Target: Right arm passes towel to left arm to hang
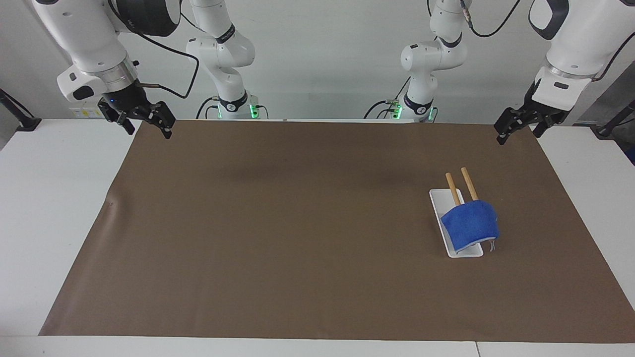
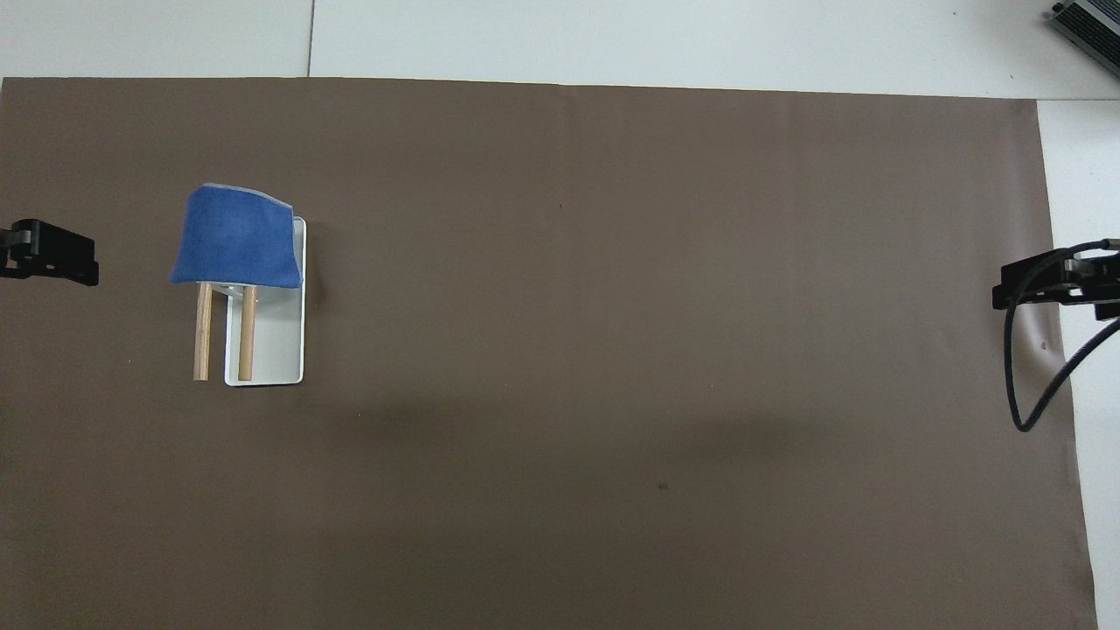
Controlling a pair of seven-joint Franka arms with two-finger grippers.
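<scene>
The towel (image 1: 470, 222) is draped over my rack's (image 1: 455, 229) two wooden bars, toward my left arm's end of the mat (image 1: 297, 223). My left gripper (image 1: 520, 130) hangs spread over the mat's side edge; my right gripper (image 1: 145, 125) spread too, over the opposite edge.

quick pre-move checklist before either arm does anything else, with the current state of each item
1. Towel draped over the two wooden rods of the rack: ok.
2. Rack's white base flat on the brown mat, toward the left arm's end: ok.
3. Left tool away from the towel, over the mat's side edge at the left arm's end, fingers spread, holding nothing: ok.
4. Right tool over the mat's side edge at the right arm's end, fingers spread, holding nothing: ok.
5. Towel hanging free of the mat at its lower edge: cannot tell.
6. Right arm's loose cable away from towel and rack: ok.
</scene>
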